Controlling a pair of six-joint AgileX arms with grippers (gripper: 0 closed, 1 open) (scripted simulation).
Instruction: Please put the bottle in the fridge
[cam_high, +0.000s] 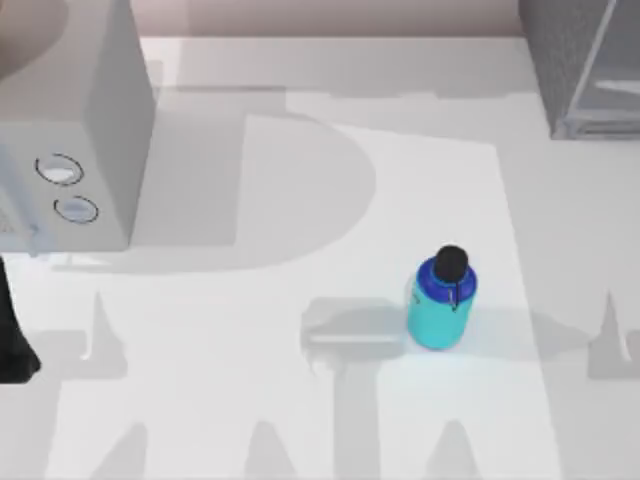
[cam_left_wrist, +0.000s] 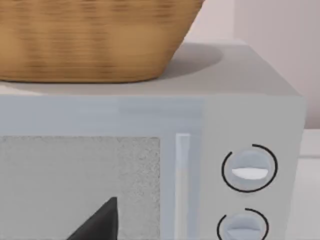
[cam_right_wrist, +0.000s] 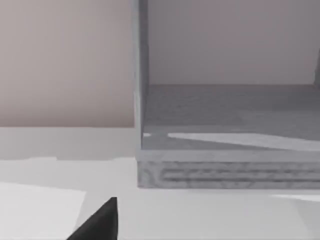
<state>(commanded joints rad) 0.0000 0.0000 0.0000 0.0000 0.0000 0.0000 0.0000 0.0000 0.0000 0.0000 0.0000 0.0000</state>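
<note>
Standing upright on the table (cam_high: 250, 300) — the bottle (cam_high: 441, 300), well apart from the fridge (cam_high: 585, 65) — claw state untellable.

Bright, directional light, with clear-edged shadows. Table (cam_high: 250, 400) white, near overexposed on the right half; a paler rectangle lies across it with a hard edge. Broad grey shadow spreads right from the box with dials (cam_high: 70, 130), rounded at its far edge. Bottle (cam_high: 442, 300) throws faint shadows left and right and a bluish glow at its base. Spiky grey shadows line the near edge. Basket (cam_left_wrist: 90, 40) weave blurred in the left wrist view. Fridge (cam_right_wrist: 225, 130) floor carries a pale streak of glare.
</note>
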